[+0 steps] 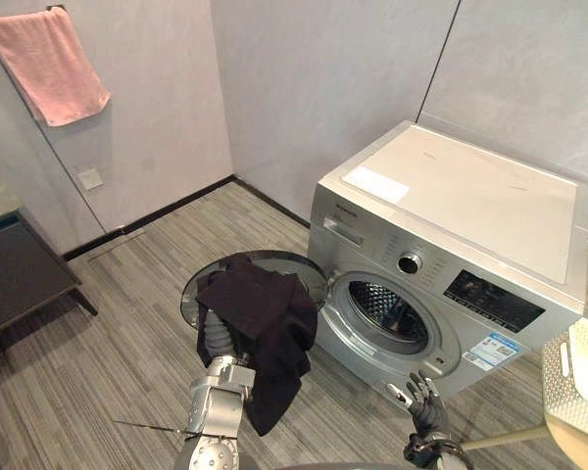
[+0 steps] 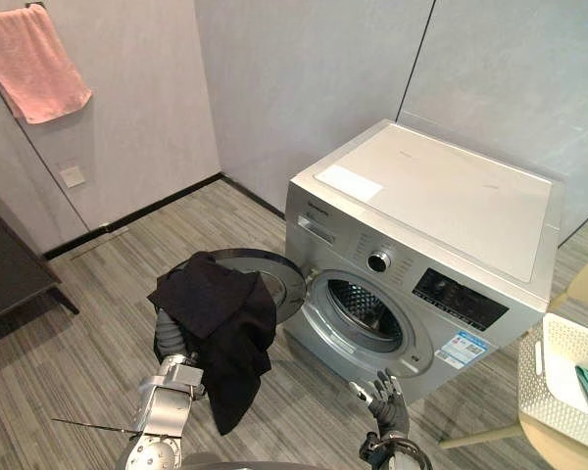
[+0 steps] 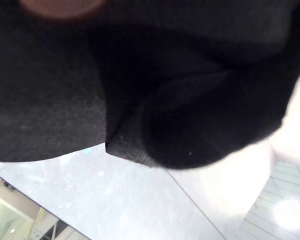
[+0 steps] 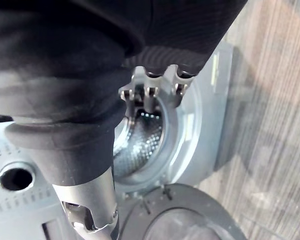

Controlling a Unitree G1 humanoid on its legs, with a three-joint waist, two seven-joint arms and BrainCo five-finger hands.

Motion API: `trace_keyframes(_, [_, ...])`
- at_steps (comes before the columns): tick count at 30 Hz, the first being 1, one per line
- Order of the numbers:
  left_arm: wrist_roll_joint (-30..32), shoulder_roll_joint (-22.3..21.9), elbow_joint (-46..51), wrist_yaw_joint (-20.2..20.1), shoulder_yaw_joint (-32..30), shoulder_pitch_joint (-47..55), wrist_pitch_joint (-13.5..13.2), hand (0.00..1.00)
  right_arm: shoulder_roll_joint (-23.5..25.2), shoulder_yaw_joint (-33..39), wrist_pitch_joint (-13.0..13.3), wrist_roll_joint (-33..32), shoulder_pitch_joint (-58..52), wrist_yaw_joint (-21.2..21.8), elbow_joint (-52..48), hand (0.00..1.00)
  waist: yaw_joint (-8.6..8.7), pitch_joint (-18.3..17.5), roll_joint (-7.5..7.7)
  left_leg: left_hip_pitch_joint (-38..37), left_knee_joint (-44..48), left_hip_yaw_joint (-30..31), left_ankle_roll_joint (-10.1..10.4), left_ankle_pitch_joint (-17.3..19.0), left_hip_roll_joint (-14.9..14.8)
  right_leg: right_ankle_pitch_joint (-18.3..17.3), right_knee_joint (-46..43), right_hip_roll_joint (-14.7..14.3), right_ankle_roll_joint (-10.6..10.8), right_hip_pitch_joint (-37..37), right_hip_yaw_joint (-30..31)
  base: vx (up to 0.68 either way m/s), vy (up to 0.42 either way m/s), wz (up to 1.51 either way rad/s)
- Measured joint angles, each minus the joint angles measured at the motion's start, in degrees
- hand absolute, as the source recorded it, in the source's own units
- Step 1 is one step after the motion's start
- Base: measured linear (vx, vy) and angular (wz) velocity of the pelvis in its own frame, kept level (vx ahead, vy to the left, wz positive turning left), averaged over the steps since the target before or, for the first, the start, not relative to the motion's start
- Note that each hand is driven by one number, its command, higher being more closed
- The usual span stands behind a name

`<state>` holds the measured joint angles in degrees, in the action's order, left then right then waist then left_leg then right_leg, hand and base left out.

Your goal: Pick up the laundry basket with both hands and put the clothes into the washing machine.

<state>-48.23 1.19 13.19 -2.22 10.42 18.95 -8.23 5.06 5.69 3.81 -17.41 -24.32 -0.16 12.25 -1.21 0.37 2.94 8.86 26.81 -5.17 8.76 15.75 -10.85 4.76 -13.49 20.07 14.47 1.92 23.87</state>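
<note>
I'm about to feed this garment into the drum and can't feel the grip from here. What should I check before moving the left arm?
1. Door of the washing machine open: ok, swung to the left of the drum opening.
2. Drum opening unobstructed: ok, nothing lies across it.
3. Left hand grip on the black garment: cannot tell, the cloth covers the hand.
4. Garment clear of the door: not ok, it hangs in front of the door and a tail dangles low.
5. Right hand free: ok, open and empty, low before the washing machine.
</note>
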Motion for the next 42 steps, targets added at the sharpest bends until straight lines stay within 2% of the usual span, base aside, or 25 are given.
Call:
trace_keyframes(1, [0.22, 0.0, 0.0, 0.44, -0.27, 0.03, 0.06, 1.0, -0.23, 0.05, -0.03, 0.16, 0.94, 0.07, 0.01, 0.0, -0.45, 0.21, -0.43, -1.62, -0.57, -4.01, -1.82, 0.44, 0.8, 5.91, -0.24, 1.34, -3.32, 3.25, -4.43, -0.05, 0.294, -1.17])
trace_keyframes(3, [0.81, -0.47, 0.0, 1.11, -1.37, 0.04, 0.1, 1.0, -0.84, -0.18, -0.17, 0.5, 1.88, 0.23, 0.31, 0.0, -1.25, 0.79, -1.57, -4.25, -2.25, -9.06, -3.73, 0.31, 0.89, 8.0, -2.01, 2.91, -6.85, 6.3, -13.27, -0.04, 0.221, -1.33])
trace_keyframes(6, [1.75, -1.62, -0.2, 1.59, -4.27, 0.38, 0.01, 1.0, -1.04, -1.15, -0.35, 2.37, 2.55, 0.62, 2.39, 0.0, -1.11, 1.43, -2.83, -11.26, -6.73, -17.87, -5.05, 0.01, 1.02, -7.06, -19.2, 1.14, -8.66, 10.44, -32.82, -0.03, 0.108, -1.35])
trace_keyframes(7, [1.74, -1.55, -0.26, 1.57, -4.28, 0.36, 0.02, 1.0, -1.01, -1.19, -0.38, 2.42, 2.72, 0.7, 3.0, 0.0, -0.86, 1.39, -3.03, -11.68, -7.32, -18.73, -5.32, 0.22, 0.97, -9.09, -19.96, 0.48, -8.96, 10.4, -35.06, -0.08, 0.038, -0.98])
trace_keyframes(9, [1.7, -1.62, -0.41, 1.15, -3.7, 0.25, 0.19, 1.0, -1.19, -0.91, -0.32, 2.83, 2.71, 1.63, 4.51, 0.0, 1.37, 1.42, -2.94, -11.63, -7.86, -19.69, -4.68, 0.79, 1.03, -12.99, -18.03, -3.02, -9.96, 10.59, -38.2, -0.02, -0.063, -0.45])
trace_keyframes(11, [1.7, -1.94, -1.28, 1.08, -3.34, 0.17, 0.29, 1.0, -1.37, -0.77, -0.35, 3.22, 2.8, 1.61, 5.97, 0.0, 1.79, 1.26, -2.64, -11.29, -7.79, -19.74, -4.24, 0.64, 0.67, -13.74, -15.37, -5.05, -10.07, 10.41, -37.05, 0.06, -0.097, -0.5])
trace_keyframes(12, [1.69, -2.22, -2.15, 1.09, -3.3, 0.0, 0.38, 1.0, -1.48, -0.69, -0.32, 3.55, 2.92, 1.57, 6.44, 0.0, 2.12, 1.84, -3.76, -10.99, -7.82, -19.6, -3.77, -0.03, 0.05, -13.51, -14.68, -5.94, -10.49, 10.36, -36.29, 0.04, -0.07, -0.43])
trace_keyframes(15, [1.68, -4.0, -2.56, 0.92, -1.35, -0.5, 1.24, 1.0, -3.43, 0.31, -0.36, 3.58, 2.09, 1.51, 6.99, 0.0, 2.54, 2.25, -4.98, -10.69, -9.78, -18.47, -2.99, -0.93, 0.03, -13.73, -12.01, -7.0, -10.82, 9.69, -36.45, 0.04, -0.056, -0.06])
trace_keyframes(20, [1.64, -4.4, -2.57, 0.93, -1.34, -1.71, 1.28, 1.0, -3.87, -0.05, -0.35, 3.5, 2.24, 1.54, 7.32, 0.0, 2.71, 1.95, -5.62, -11.29, -11.24, -15.72, -3.01, -1.14, -0.42, -15.94, -10.79, -7.9, -11.11, 6.87, -39.07, 0.06, -0.061, 0.28])
trace_keyframes(22, [1.61, -4.28, -2.56, 0.97, -1.4, -1.68, 1.28, 1.0, -3.77, -0.73, -0.34, 3.35, 2.3, 1.51, 7.31, 0.0, 3.06, 1.58, -6.37, -11.6, -10.11, -14.24, -2.8, -0.96, -2.01, -17.52, -10.45, -8.94, -11.53, 4.81, -41.18, 0.14, -0.093, 0.39])
trace_keyframes(24, [1.54, -4.26, -2.53, 0.99, -1.65, -1.64, 1.28, 1.0, -3.61, -1.33, -0.36, 2.6, 2.31, 1.52, 7.26, 0.0, 2.78, 1.74, -6.74, -8.14, 0.41, -10.49, -3.6, -1.25, -4.12, -19.21, -10.43, -10.03, -12.02, 3.1, -42.74, 0.14, -0.108, 0.16])
trace_keyframes(25, [1.19, -4.22, -2.53, 1.02, -1.72, -1.34, 1.32, 1.0, -3.53, -1.55, -0.35, 1.66, 2.25, 1.53, 6.6, 0.0, 2.1, 2.45, -7.16, -5.08, 9.97, -7.61, -6.01, -2.69, -5.8, -20.2, -10.51, -10.96, -12.27, 0.91, -42.74, 0.15, -0.131, -0.14])
trace_keyframes(26, [1.08, -4.18, -2.52, 1.04, -1.79, -1.07, 1.35, 1.0, -3.77, -1.54, -0.3, 1.51, 1.9, 1.48, 5.92, 0.0, 1.57, 2.95, -7.71, -1.91, 18.97, -4.68, -8.39, -6.64, -7.09, -21.22, -10.53, -11.85, -12.68, -1.32, -42.42, 0.21, -0.133, -0.24])
trace_keyframes(27, [1.05, -4.11, -2.49, 1.05, -1.98, -0.67, 1.36, 1.0, -3.97, -1.59, -0.31, 1.51, 1.69, 1.44, 5.7, 0.0, 1.49, 3.1, -7.65, -0.51, 22.6, -3.17, -8.09, -9.91, -7.31, -21.76, -10.4, -12.07, -12.95, -2.31, -41.81, 0.16, -0.049, -0.46])
trace_keyframes(28, [1.02, -3.72, -2.46, 1.06, -2.38, 0.32, 1.35, 1.0, -4.28, -1.63, -0.31, 1.51, 1.25, 1.43, 4.62, 0.0, 0.98, 3.25, -7.47, 1.96, 27.88, -1.45, -5.67, -18.06, -7.19, -22.5, -9.62, -11.91, -13.62, -3.89, -40.02, 0.27, -0.01, -0.74])
trace_keyframes(29, [0.76, -3.3, -2.32, 1.05, -2.82, 1.24, 1.31, 1.0, -4.81, -1.88, -0.18, 1.53, 1.14, 1.43, 3.99, 0.0, 0.11, 3.28, -7.59, 4.05, 31.82, -0.85, -4.2, -18.83, -6.84, -22.67, -8.25, -11.73, -13.95, -4.79, -38.2, 0.24, 0.017, -0.78])
trace_keyframes(30, [0.48, -3.29, -2.22, 0.97, -2.67, 1.63, 1.35, 1.0, -5.32, -1.87, -0.23, 1.59, 1.14, 1.42, 4.01, 0.0, 0.17, 3.27, -7.57, 5.43, 32.77, -0.93, -3.9, -17.14, -6.67, -22.66, -7.76, -11.56, -14.0, -4.95, -37.6, 0.39, 0.045, -0.79])
trace_keyframes(31, [0.38, -3.48, -2.26, 0.93, -2.63, 2.57, 1.59, 1.0, -6.28, -1.99, -0.35, 1.65, 0.96, 1.46, 4.01, 0.0, 0.13, 3.3, -7.45, 8.48, 32.87, -1.99, -4.09, -12.82, -5.94, -22.38, -5.98, -11.37, -14.07, -5.94, -36.04, 0.31, 0.039, -0.51])
trace_keyframes(33, [-0.11, -3.46, -2.31, 0.91, -3.24, 3.36, 1.88, 1.0, -6.47, -2.53, -0.44, 1.72, 0.56, 1.51, 4.03, 0.0, 0.04, 3.76, -6.68, 10.26, 27.84, -4.39, -4.98, -10.01, -5.29, -21.79, -3.46, -10.77, -13.28, -8.33, -35.2, 0.28, 0.064, -0.44])
trace_keyframes(34, [-0.22, -3.52, -2.32, 0.91, -3.54, 3.62, 1.93, 1.0, -6.52, -2.79, -0.41, 1.78, 0.38, 1.52, 4.03, 0.0, -0.01, 3.87, -6.37, 10.35, 24.59, -4.92, -5.04, -9.98, -4.67, -21.71, -2.61, -10.4, -13.14, -9.27, -35.09, 0.32, 0.123, -0.37])
trace_keyframes(36, [-0.6, -3.83, -2.31, 0.91, -4.24, 4.06, 2.13, 1.0, -6.98, -3.55, -0.37, 1.93, -0.26, 1.55, 4.06, 0.0, -0.33, 3.74, -6.33, 8.75, 6.52, -6.87, -5.26, -11.06, -1.26, -21.32, -0.4, -9.81, -12.12, -12.15, -34.9, 0.37, 0.215, -0.26])
trace_keyframes(37, [-0.59, -4.11, -2.31, 0.9, -4.38, 4.1, 2.09, 1.0, -7.27, -3.84, -0.33, 2.29, -0.95, 1.55, 4.42, 0.0, -0.81, 3.58, -6.63, 6.68, -2.49, -7.75, -6.81, -13.33, 0.09, -21.85, -0.23, -9.91, -10.11, -13.19, -34.48, 0.35, 0.237, 0.02])
trace_keyframes(38, [-0.59, -3.48, -2.93, 0.97, -4.5, 3.37, 2.25, 1.0, -6.14, -3.85, -0.65, 2.29, -0.91, 1.52, 4.77, 0.0, -0.66, 2.74, -4.3, 5.69, -3.46, -8.83, -6.82, -12.21, 1.97, -21.9, 0.48, -8.03, -9.05, -13.74, -34.43, 0.35, 0.225, 0.05])
trace_keyframes(40, [-0.59, -3.0, -2.92, 0.97, -5.01, 2.97, 2.25, 1.0, -5.45, -5.0, -0.59, 2.32, -0.53, 1.65, 4.34, 0.0, -0.83, 2.76, -2.82, 5.65, -3.87, -9.28, -7.84, -11.45, 2.73, -18.92, 1.82, -7.48, -8.21, -13.73, -33.71, 0.28, 0.17, 0.07])
trace_keyframes(42, [-0.57, -3.02, -2.89, 0.97, -5.21, 2.73, 2.27, 1.0, -4.73, -5.28, -0.53, 2.42, 0.59, 1.68, 4.32, 0.0, -0.99, 2.85, -2.54, 4.95, -4.4, -9.27, -8.77, -10.44, 3.0, -14.29, 2.21, -7.71, -7.64, -14.0, -32.64, 0.27, 0.226, 0.08])
